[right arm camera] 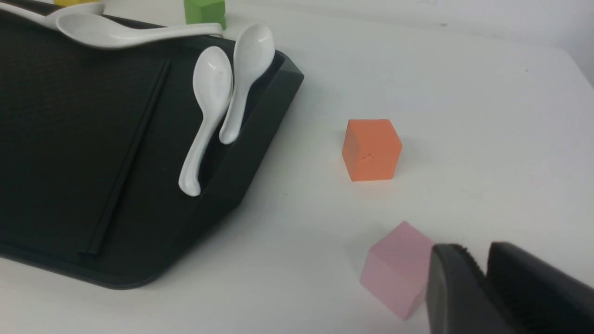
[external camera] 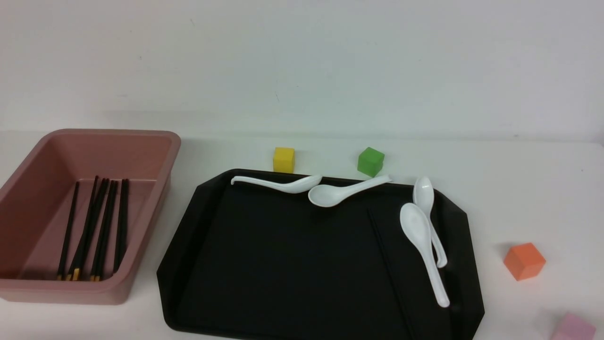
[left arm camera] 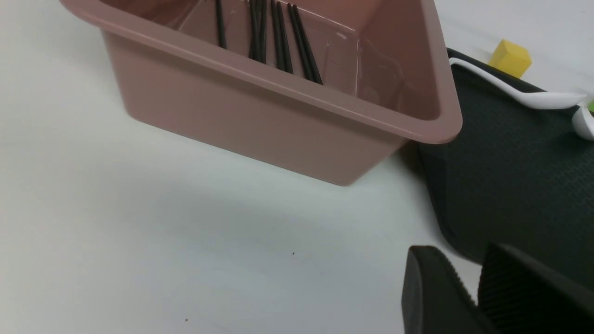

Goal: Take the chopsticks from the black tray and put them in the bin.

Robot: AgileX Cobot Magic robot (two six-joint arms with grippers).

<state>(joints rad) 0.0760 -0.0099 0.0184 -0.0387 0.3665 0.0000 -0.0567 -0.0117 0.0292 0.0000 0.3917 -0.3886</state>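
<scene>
my L black ribbed gripper [left arm camera: 478, 297]: cut by frame edge, tips only | my R black gripper [right arm camera: 485, 292]: same | pale pink foam cube [external camera: 573, 328]: cut off, blurred | long thin black chopstick [external camera: 388, 271] on tray: lower end out of frame

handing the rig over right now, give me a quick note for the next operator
Left gripper: fingers nearly together, holding nothing, low over the table beside the bin.
Right gripper: fingers nearly together, holding nothing, by the pink cube, off the black tray.
Done: a bundle of chopsticks lies in the bin.
Left: one chopstick remains on the tray, lying lengthwise just left of the two white spoons at the tray's right side; hard to see against the black. Move it into the bin. Spoons and cubes stay put.
</scene>
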